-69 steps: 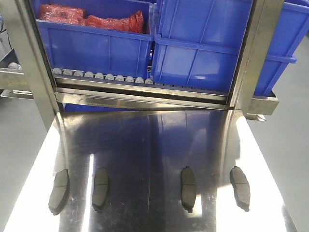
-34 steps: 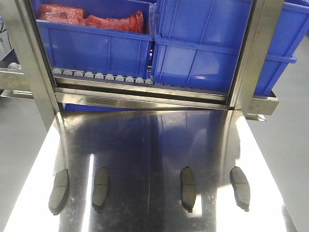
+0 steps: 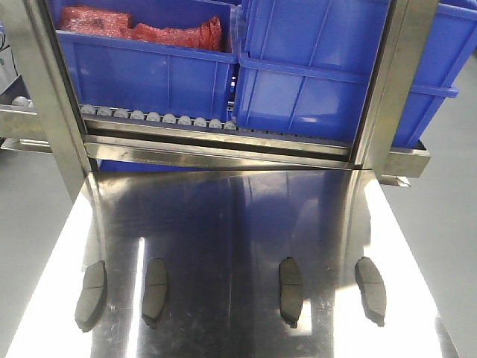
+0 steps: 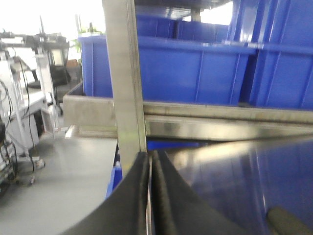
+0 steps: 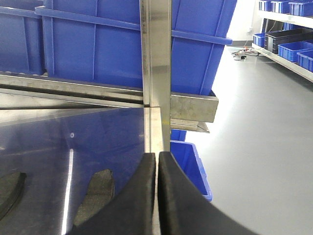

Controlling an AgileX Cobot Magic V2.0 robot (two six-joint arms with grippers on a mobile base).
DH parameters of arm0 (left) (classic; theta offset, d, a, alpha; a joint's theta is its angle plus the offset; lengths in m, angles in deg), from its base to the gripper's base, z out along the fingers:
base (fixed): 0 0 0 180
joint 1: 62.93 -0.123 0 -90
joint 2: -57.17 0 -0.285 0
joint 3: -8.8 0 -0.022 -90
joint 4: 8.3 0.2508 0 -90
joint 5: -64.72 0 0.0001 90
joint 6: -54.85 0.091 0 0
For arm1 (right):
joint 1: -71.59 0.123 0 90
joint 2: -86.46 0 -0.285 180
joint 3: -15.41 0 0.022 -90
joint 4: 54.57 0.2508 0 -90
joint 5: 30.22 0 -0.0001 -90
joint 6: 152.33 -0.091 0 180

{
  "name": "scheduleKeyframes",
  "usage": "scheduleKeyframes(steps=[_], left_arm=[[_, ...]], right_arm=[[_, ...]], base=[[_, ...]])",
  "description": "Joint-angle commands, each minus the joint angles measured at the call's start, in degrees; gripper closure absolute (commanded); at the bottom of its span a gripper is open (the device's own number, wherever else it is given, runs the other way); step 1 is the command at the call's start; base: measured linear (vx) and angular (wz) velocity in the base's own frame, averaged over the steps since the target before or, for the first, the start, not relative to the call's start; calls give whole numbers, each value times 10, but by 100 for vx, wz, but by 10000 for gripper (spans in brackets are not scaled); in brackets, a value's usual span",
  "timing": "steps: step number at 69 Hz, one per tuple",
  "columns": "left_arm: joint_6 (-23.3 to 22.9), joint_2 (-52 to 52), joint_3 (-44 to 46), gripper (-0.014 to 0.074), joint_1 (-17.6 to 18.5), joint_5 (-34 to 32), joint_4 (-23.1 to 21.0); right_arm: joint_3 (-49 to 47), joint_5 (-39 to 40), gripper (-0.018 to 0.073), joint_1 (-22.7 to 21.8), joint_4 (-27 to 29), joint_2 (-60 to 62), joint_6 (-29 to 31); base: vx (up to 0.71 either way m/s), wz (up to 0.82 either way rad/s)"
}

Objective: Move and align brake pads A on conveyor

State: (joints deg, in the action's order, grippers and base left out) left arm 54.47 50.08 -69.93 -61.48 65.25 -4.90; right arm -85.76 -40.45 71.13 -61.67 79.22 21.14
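Several dark grey-brown brake pads A lie in a row on the shiny steel tabletop (image 3: 238, 216), near its front edge: one at far left (image 3: 90, 286), one beside it (image 3: 154, 282), one right of centre (image 3: 290, 281), one at far right (image 3: 370, 280). The conveyor is behind the table. My left gripper (image 4: 151, 156) is shut with nothing in it, above the table's left edge; a pad (image 4: 288, 220) shows at lower right. My right gripper (image 5: 157, 155) is shut and empty over the right edge, with two pads (image 5: 95, 196) (image 5: 10, 188) to its left. Neither gripper appears in the front view.
Behind the table stands a steel rack with two upright posts (image 3: 52, 97) (image 3: 387, 82). On it rest big blue bins (image 3: 149, 71) (image 3: 313, 82); the left one holds red bags (image 3: 141, 30). A row of small grey rollers (image 3: 153, 115) runs under them. Grey floor lies on both sides.
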Motion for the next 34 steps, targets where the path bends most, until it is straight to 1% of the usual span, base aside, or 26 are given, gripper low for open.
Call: scheduleKeyframes(steps=[1, 18, 23, 26, 29, 34], left_arm=[[-5, 8, -10, 603, 2, -88, -1], [-6, 8, -9, 603, 2, -226, -2], [-7, 8, -1, 603, 2, -259, -12], [-7, 8, 6, 603, 2, -282, -29], [-7, 8, 16, 603, 2, -305, -56], [-7, 8, 41, 603, 2, -310, -103]], right_arm=[[6, 43, 566, -1, -3, 7, 5], [6, 43, 566, -1, -3, 7, 5], [6, 43, 566, -1, -3, 7, 5], [6, 43, 566, -1, -3, 7, 5], [6, 43, 566, -1, -3, 7, 5], [6, 43, 566, -1, -3, 7, 5]], base=[[0, 0], [0, 0], [0, 0], [0, 0], [0, 0], [0, 0]])
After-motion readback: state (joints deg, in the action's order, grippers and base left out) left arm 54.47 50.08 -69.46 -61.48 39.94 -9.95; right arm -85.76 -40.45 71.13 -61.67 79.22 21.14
